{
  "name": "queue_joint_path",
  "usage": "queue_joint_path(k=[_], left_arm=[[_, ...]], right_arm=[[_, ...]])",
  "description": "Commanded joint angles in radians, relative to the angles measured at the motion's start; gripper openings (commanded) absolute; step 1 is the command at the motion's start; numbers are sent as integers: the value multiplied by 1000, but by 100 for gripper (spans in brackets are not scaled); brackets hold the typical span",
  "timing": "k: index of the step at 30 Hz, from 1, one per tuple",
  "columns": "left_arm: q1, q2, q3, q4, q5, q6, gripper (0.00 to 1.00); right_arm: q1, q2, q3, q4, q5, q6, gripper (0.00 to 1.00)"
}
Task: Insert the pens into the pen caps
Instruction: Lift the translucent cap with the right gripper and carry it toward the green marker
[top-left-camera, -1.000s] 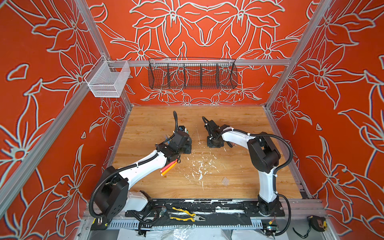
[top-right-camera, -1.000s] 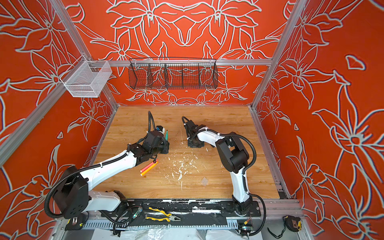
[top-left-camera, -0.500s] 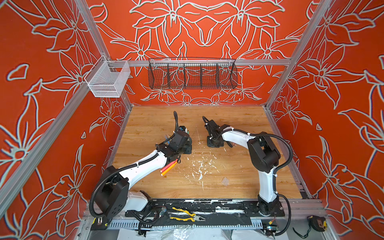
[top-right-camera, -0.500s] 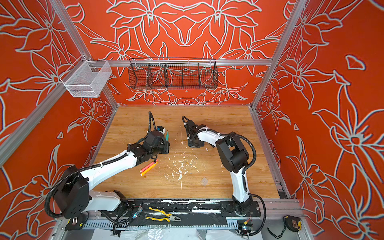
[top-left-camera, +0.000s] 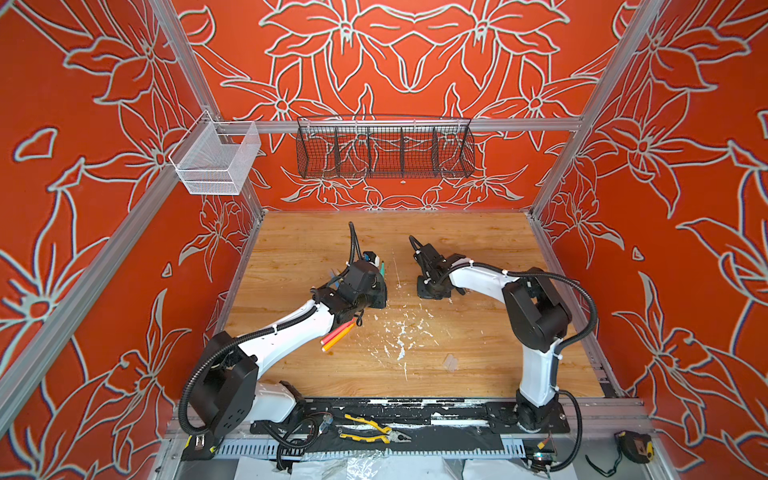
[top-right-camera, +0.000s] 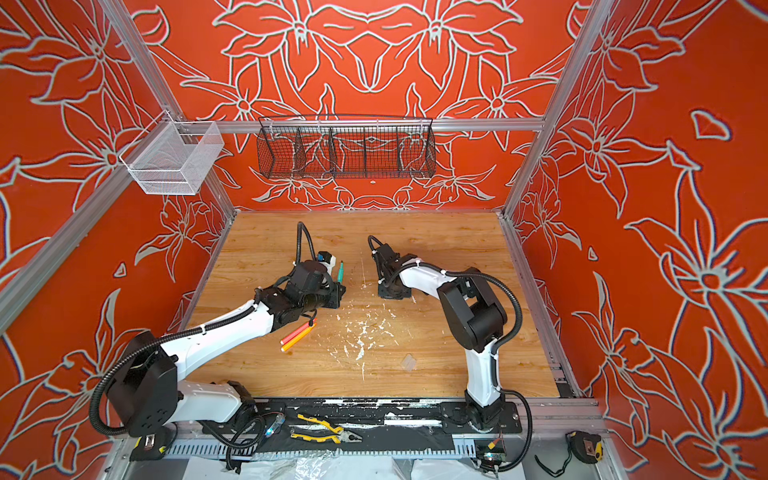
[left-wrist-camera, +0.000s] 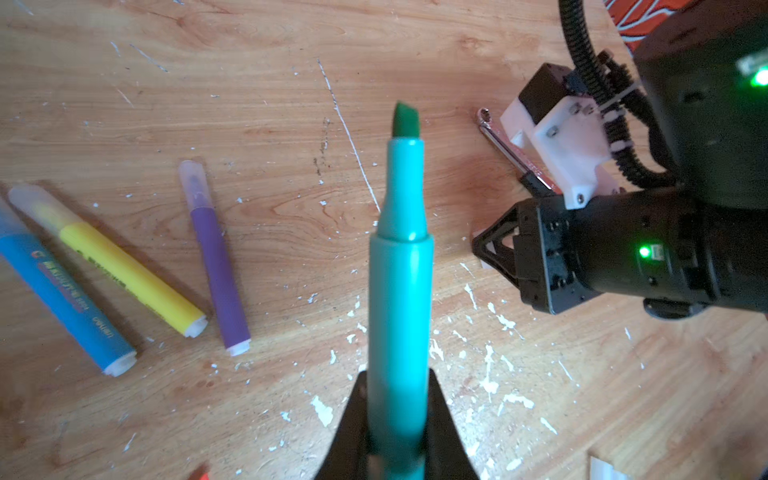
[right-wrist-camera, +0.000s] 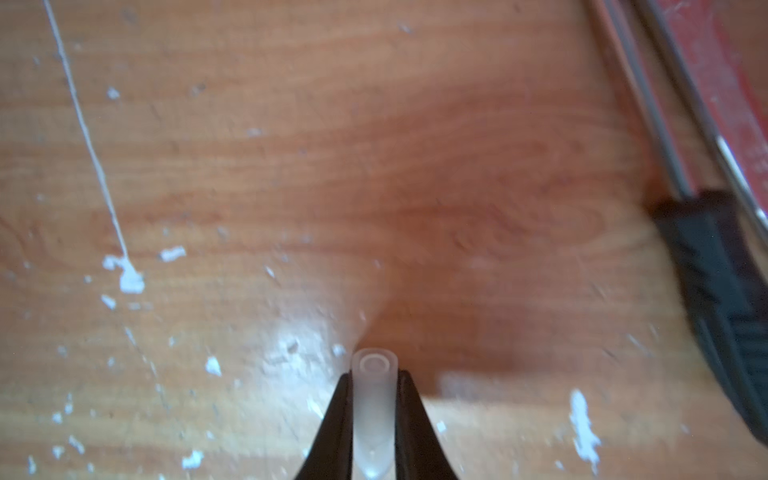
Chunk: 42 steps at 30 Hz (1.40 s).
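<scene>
**Grippers both clamped: green pen on the left, clear cap on the right**

The left gripper (left-wrist-camera: 397, 384) has its jaws closed tight on the barrel of the green pen (left-wrist-camera: 399, 291). The right gripper (right-wrist-camera: 374, 380) pinches a cap (right-wrist-camera: 374, 368) between jaws that almost meet.

Dark print runs along the blue pen (left-wrist-camera: 66, 291) and the yellow pen (left-wrist-camera: 124, 274), but it is too blurred to read.

Only the left wrist view clearly shows those two and the purple pen (left-wrist-camera: 216, 257). They lie on the table (left-wrist-camera: 249, 62) with clear caps on. Only the top views show the pink-red pen (top-left-camera: 337, 331) and the orange pen (top-left-camera: 338, 338), side by side and half under the left arm. The held cap appears in the right wrist view alone; in both top views the gripper body hides it.

The green pen is uncapped, with a teal barrel, a narrower neck and a dark green chisel tip. It is held above the table near the middle, tip toward the back wall. The cap is a frosted tube whose round end shows an inner ring. It sits low over the table, right of centre.
</scene>
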<state>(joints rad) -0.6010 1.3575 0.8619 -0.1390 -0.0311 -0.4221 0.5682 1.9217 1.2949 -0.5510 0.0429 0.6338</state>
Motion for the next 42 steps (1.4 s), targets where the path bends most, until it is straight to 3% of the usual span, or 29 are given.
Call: queue_joint_path(k=[1, 17, 21, 24, 28, 30, 33, 35, 36, 39, 42], left_arm=[[0, 2, -1, 49, 57, 19, 0], [0, -6, -19, 112, 128, 40, 0], [-3, -36, -39, 124, 107, 57, 0], [-37, -37, -49, 136, -35, 66, 0], [-37, 1, 96, -23, -90, -28, 0], [-38, -14, 88, 20, -32, -9, 0], [-54, -69, -7, 114, 29, 125, 0], [-65, -116, -85, 199, 23, 113, 0], [-71, -139, -115, 262, 94, 149, 0], [-149, -172, -124, 286, 35, 224, 0], [-159, -154, -129, 308, 79, 216, 0]], right_arm=[[-11, -108, -60, 60, 15, 33, 9], [-13, -374, -304, 290, 72, 65, 8], [-11, -429, -327, 329, 77, 59, 7], [-10, -479, -294, 323, 116, 52, 7], [-12, -524, -203, 264, 166, 57, 5], [-13, -568, -229, 323, 149, 56, 6], [-18, -642, -316, 432, 109, 22, 7], [-33, -683, -343, 432, 95, 43, 7], [-44, -703, -364, 452, 60, 58, 7], [-60, -753, -439, 549, -22, 69, 5], [-72, -815, -549, 712, -75, 106, 5]])
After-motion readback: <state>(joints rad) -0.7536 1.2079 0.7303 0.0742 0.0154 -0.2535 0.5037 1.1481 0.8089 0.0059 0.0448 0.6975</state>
